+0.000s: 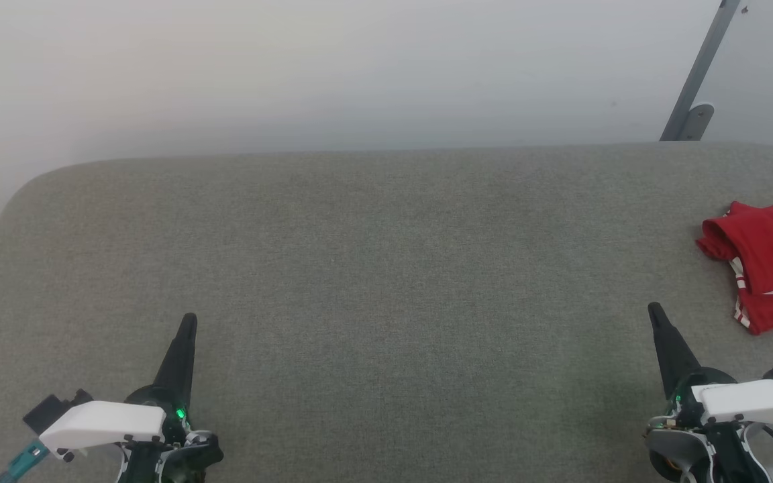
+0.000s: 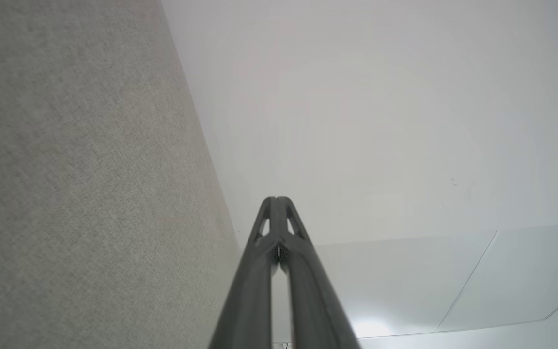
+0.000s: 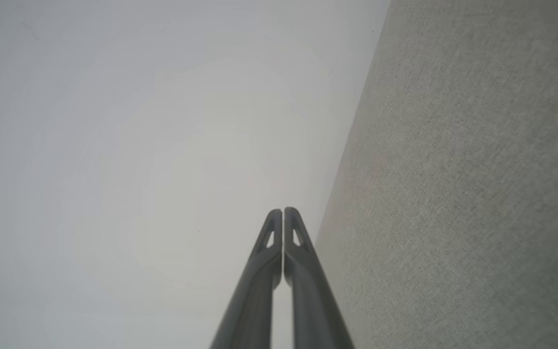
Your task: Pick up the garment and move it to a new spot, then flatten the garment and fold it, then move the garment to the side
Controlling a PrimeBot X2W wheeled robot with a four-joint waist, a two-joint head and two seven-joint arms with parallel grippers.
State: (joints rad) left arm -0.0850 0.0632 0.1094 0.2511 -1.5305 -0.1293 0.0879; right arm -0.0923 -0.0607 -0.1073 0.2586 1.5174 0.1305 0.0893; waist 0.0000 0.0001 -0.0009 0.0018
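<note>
The garment (image 1: 765, 272) is a red bundle with white-and-red striped trim, lying crumpled at the far right of the grey felt table (image 1: 386, 268) and cut off by the head view's right edge. My right gripper (image 1: 655, 310) hovers at the lower right, shut and empty, a short way to the near left of the garment and apart from it. Far over at the lower left, my left gripper (image 1: 189, 319) is shut with nothing in it. Both wrist views show the dark fingers pressed together: left gripper (image 2: 276, 198), right gripper (image 3: 283, 209).
A pale wall stands behind the table's rounded far edge. A grey metal bar (image 1: 698, 74) leans on a bracket at the back right. The table's left rear corner (image 1: 31, 188) is rounded, with dark floor beyond it.
</note>
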